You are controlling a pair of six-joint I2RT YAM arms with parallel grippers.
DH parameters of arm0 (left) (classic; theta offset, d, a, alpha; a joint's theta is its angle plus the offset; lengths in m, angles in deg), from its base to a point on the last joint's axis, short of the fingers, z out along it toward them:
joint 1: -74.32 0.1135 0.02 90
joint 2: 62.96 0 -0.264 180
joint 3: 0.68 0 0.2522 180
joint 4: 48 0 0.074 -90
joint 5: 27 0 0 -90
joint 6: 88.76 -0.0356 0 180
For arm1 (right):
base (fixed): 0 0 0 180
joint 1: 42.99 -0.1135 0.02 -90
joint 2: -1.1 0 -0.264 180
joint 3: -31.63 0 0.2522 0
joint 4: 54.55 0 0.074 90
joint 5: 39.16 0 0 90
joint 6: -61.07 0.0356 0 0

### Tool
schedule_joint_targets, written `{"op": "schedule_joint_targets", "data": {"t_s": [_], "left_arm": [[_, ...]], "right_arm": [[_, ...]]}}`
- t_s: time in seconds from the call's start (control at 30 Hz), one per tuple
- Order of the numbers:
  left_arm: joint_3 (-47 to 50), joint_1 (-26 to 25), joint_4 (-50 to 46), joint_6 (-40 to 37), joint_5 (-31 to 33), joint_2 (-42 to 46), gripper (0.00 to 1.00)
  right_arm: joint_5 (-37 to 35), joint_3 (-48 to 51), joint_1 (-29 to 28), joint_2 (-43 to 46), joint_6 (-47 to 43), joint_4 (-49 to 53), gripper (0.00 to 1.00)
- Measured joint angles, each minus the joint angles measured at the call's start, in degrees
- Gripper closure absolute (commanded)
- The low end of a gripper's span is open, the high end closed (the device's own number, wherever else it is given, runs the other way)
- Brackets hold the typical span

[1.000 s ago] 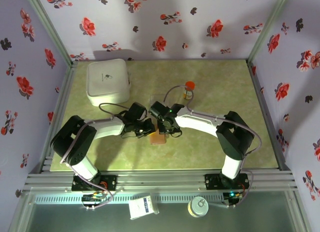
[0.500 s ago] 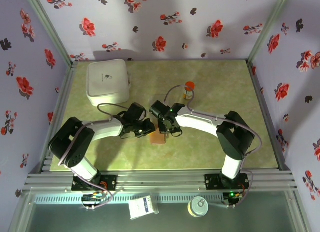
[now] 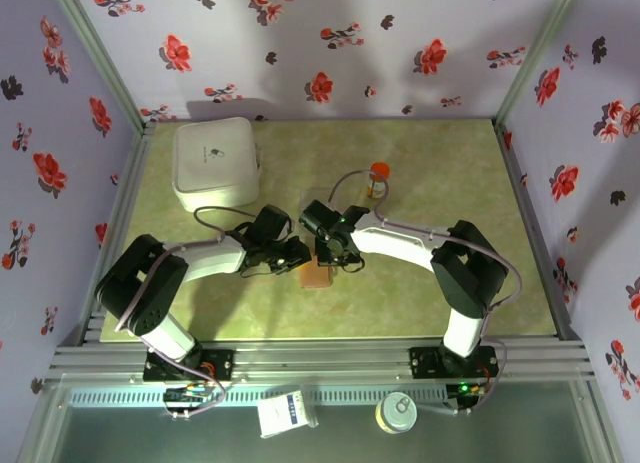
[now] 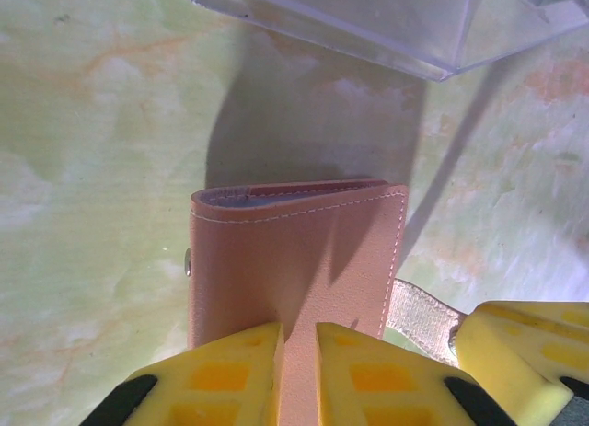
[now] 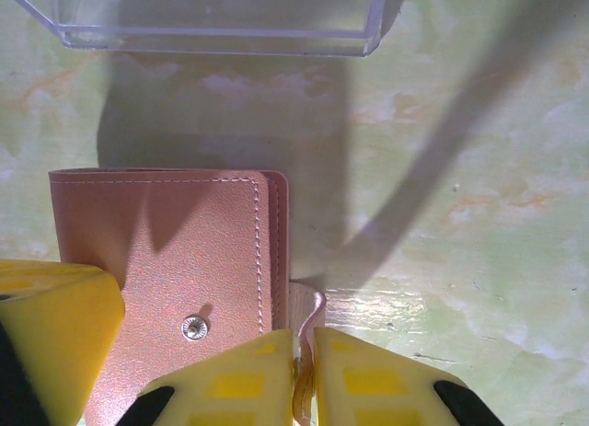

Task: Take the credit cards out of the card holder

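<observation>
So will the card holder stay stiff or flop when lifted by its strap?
The card holder probably holds shape: stitched, folded flat, lying closed. Its strap, pinched in the right gripper, curls and looks floppy, so the body may dangle and swing. Small, so likely light.

Setting: robot test cell — a lab bench rig, boxed in.
Enclosure: floral-printed wall panels [image 3: 330, 43] on three sides, held in aluminium corner posts [image 3: 100, 55].
Work surface: green marbled table top [image 3: 450, 183], edged at the near side by a slotted metal rail [image 3: 320, 358].
Equipment: left arm [image 3: 150, 283] and right arm [image 3: 460, 268] bolted to that rail, cables exposed.
</observation>
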Motion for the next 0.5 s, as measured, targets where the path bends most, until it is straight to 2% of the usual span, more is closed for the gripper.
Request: {"op": "schedule_joint_targets", "data": {"t_s": [0.5], "left_arm": [[0.0,0.0,-0.04,0.0,0.02,0.0,0.85]], "right_arm": [[-0.24,0.0,0.28,-1.4,0.5,0.7,0.82]]}}
